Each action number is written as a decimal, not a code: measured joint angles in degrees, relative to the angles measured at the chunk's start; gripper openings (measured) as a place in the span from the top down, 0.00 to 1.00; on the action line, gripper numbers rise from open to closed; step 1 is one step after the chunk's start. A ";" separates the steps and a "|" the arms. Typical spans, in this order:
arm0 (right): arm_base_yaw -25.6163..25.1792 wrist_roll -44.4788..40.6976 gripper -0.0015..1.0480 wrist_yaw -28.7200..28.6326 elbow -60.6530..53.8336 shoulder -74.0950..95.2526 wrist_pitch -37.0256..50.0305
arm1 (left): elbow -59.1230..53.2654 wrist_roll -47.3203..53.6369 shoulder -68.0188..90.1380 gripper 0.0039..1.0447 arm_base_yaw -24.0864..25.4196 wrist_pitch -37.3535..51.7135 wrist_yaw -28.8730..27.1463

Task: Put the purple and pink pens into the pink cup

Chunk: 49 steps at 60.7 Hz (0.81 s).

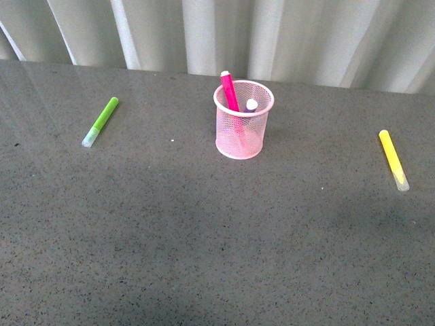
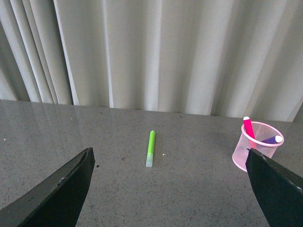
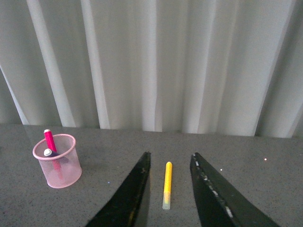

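The left claw (image 2: 168, 189) is spread wide and empty above the counter (image 1: 204, 244), and the right claw (image 3: 170, 189) stands narrower, its jaws parted and holding nothing. Both pens already rest in the pink cup (image 1: 243, 129): the pink pen (image 1: 229, 90) leans upright against the rim, while the purple pen (image 2: 273, 140) lies tilted beside it, only its pale cap and a little barrel showing. The cup sits ahead of the left claw toward the robot's right, and ahead of the right claw toward its left. The green marker (image 2: 150, 148) lies ahead of the left claw and the yellow marker (image 3: 167, 185) ahead of the right claw, both untouched, since neither belongs in the cup. The task looks complete.
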 joint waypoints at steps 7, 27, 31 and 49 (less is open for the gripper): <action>0.00 0.00 0.49 0.00 0.00 0.00 0.00 | 0.00 0.00 0.00 0.06 0.00 0.00 0.00; 0.00 0.09 0.07 0.00 0.00 0.00 0.00 | 0.00 0.00 0.00 0.06 0.00 0.00 0.00; 0.00 0.09 0.07 0.00 0.00 0.00 0.00 | 0.00 0.00 0.00 0.06 0.00 0.00 0.00; 0.00 0.09 0.07 0.00 0.00 0.00 0.00 | 0.00 0.00 0.00 0.06 0.00 0.00 0.00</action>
